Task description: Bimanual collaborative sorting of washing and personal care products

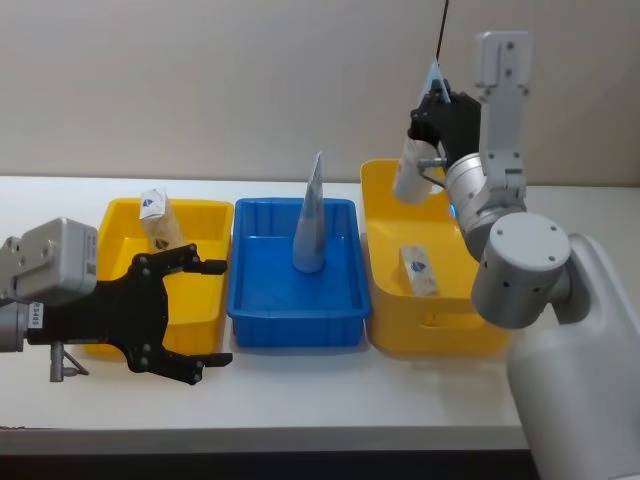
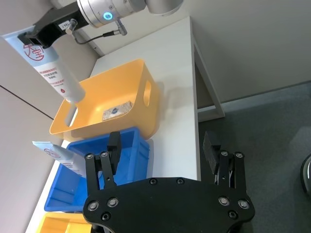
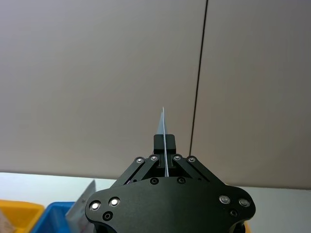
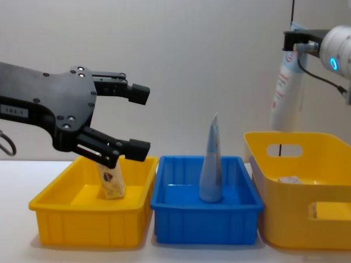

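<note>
My right gripper [image 1: 436, 92] is raised over the right yellow bin [image 1: 385, 190], jaws pinching the white red-marked tube [image 1: 411, 172] hanging below; left gripper [image 1: 190, 315] hovers low, jaws spread.

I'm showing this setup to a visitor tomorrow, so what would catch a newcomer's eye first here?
Most striking is the right gripper, raised high and shut on the flat end of a white red-marked tube that hangs over the back of the tall yellow bin on the right. Next, a pale blue tapered tube stands upright in the middle blue bin. The left gripper hovers open at the front of the low yellow bin on the left.
</note>
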Robot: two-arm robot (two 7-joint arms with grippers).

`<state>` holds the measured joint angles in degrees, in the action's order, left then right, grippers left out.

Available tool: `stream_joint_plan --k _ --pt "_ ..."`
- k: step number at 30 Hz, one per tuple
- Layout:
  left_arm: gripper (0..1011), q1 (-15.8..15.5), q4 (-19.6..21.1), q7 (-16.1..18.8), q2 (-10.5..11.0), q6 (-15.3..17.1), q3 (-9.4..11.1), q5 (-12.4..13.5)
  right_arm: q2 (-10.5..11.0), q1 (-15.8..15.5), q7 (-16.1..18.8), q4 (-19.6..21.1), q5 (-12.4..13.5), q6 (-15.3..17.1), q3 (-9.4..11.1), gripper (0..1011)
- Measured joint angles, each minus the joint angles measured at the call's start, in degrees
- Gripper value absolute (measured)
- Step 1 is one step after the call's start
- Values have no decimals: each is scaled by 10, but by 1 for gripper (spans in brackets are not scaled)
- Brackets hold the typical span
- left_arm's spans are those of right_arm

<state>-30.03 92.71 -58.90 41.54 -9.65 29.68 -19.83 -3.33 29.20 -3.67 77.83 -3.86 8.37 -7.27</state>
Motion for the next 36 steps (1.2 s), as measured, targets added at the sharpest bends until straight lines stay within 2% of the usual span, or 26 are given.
stream_joint_plan --k 1,15,28,36 --pt "1001 0 0 0 0 0 0 0 0 8 -7 -17 -3 -6 5 0" --pt "1001 0 0 0 0 0 0 0 1 56 -38 -121 -21 -40 27 0" --pt "1001 0 0 0 0 0 0 0 2 90 -61 -192 -32 -64 43 0" --pt "1001 0 0 0 0 0 0 0 0 111 -80 -236 -40 -83 52 158"
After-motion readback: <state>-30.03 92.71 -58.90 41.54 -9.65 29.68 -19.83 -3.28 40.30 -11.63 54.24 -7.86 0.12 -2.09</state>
